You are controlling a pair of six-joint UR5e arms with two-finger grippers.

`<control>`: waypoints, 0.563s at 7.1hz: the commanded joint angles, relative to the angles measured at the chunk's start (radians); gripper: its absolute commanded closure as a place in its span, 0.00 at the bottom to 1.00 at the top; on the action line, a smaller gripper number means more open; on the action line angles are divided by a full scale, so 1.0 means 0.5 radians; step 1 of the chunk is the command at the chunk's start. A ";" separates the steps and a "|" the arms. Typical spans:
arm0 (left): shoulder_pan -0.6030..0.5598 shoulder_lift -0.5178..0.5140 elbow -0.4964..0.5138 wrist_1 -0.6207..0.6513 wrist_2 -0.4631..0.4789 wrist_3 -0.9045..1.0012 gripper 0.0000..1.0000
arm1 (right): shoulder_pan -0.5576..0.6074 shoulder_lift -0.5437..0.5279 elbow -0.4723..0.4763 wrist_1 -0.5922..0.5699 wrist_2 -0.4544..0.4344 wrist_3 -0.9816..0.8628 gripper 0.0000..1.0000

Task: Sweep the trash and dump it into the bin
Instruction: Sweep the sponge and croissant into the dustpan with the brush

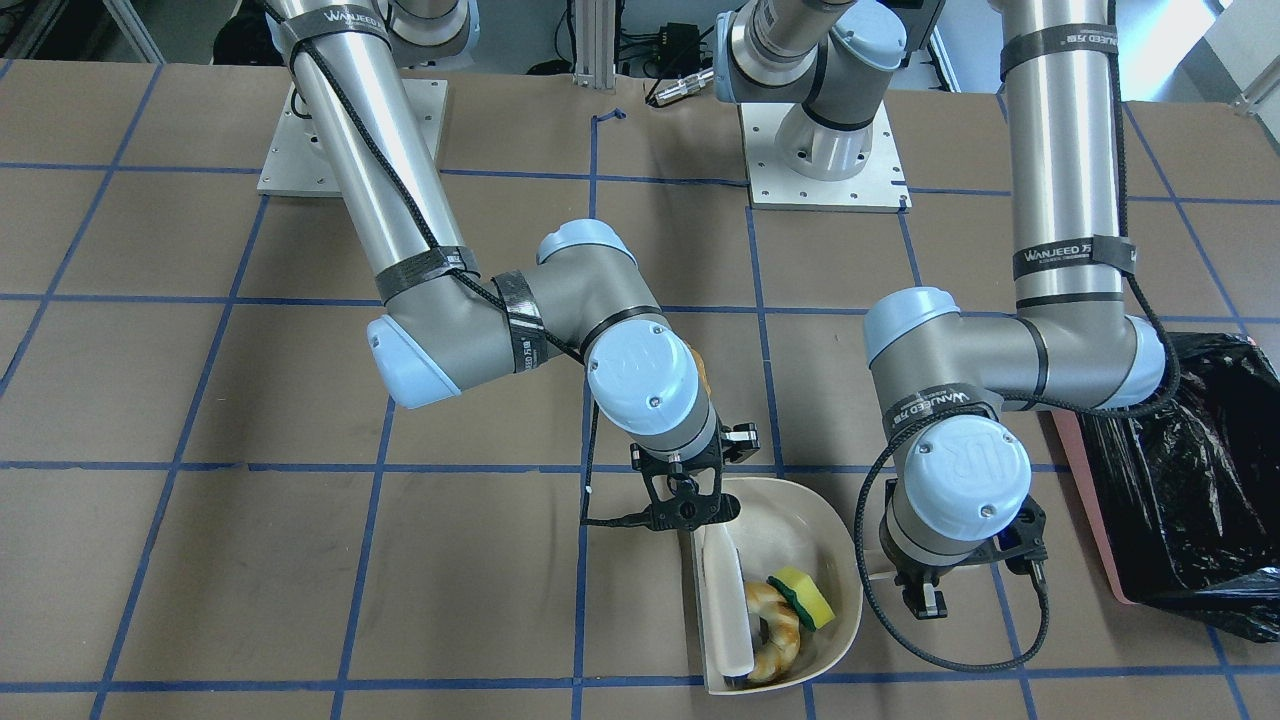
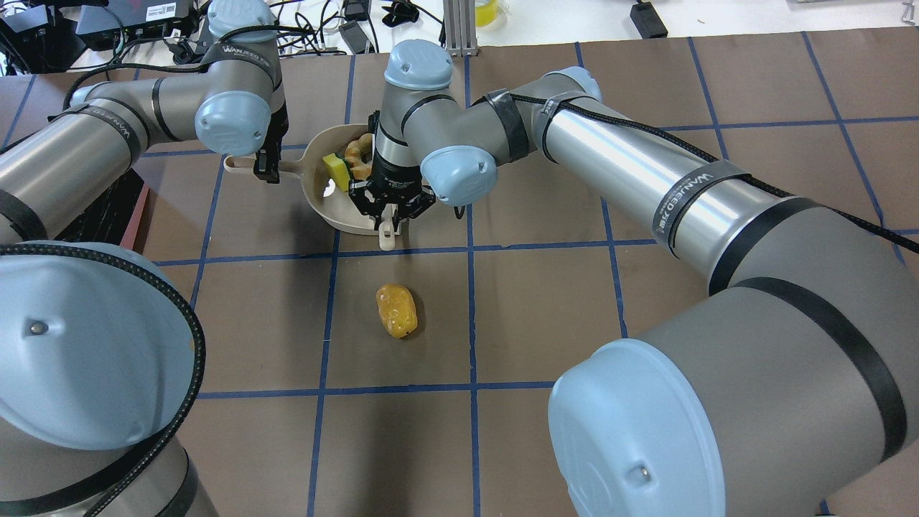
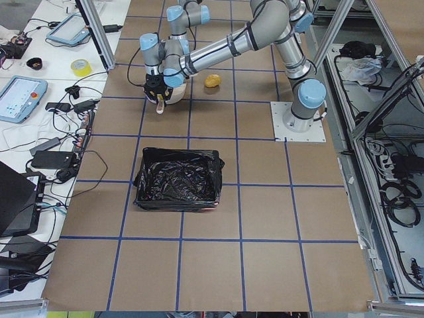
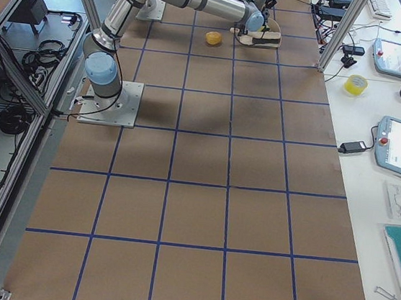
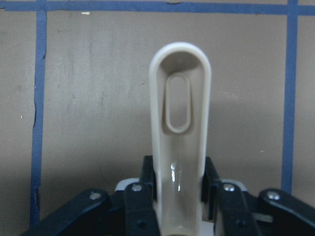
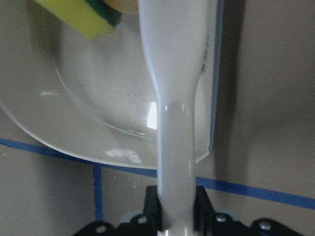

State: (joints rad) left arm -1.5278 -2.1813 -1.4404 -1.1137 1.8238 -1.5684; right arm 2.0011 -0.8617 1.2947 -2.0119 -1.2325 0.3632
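Observation:
My left gripper [image 2: 266, 164] is shut on the beige dustpan's handle [image 5: 179, 108], and the dustpan [image 1: 835, 545] rests on the table. Inside it lie the yellow-and-green sponge [image 1: 802, 597] and the croissant-like piece [image 1: 775, 632]. My right gripper [image 2: 391, 210] is shut on a white brush's handle [image 6: 174, 98], and the brush [image 1: 725, 610] lies along the dustpan's open edge. The amber-yellow lump [image 2: 397, 310] sits alone on the table, a grid square nearer the robot than the dustpan. The pink bin [image 3: 177, 179] with its black bag stands on the robot's left.
Brown paper with blue tape lines covers the table [image 2: 546, 309]. The two arm bases [image 1: 825, 150] are bolted along the robot's side. Tablets, cables and a tape roll [image 3: 81, 67] lie on the bench past the far edge.

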 commanded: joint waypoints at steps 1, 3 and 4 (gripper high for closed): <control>0.000 0.000 0.000 0.000 -0.006 0.001 1.00 | -0.008 -0.046 -0.012 0.032 -0.084 0.004 0.92; 0.000 -0.003 0.000 0.000 -0.009 0.001 1.00 | -0.041 -0.135 -0.025 0.255 -0.216 0.016 0.92; 0.000 -0.003 0.000 0.000 -0.006 0.004 1.00 | -0.063 -0.169 -0.015 0.363 -0.247 0.022 0.92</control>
State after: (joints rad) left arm -1.5279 -2.1823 -1.4404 -1.1136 1.8202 -1.5674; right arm 1.9825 -0.9238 1.2851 -1.8925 -1.3283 0.3714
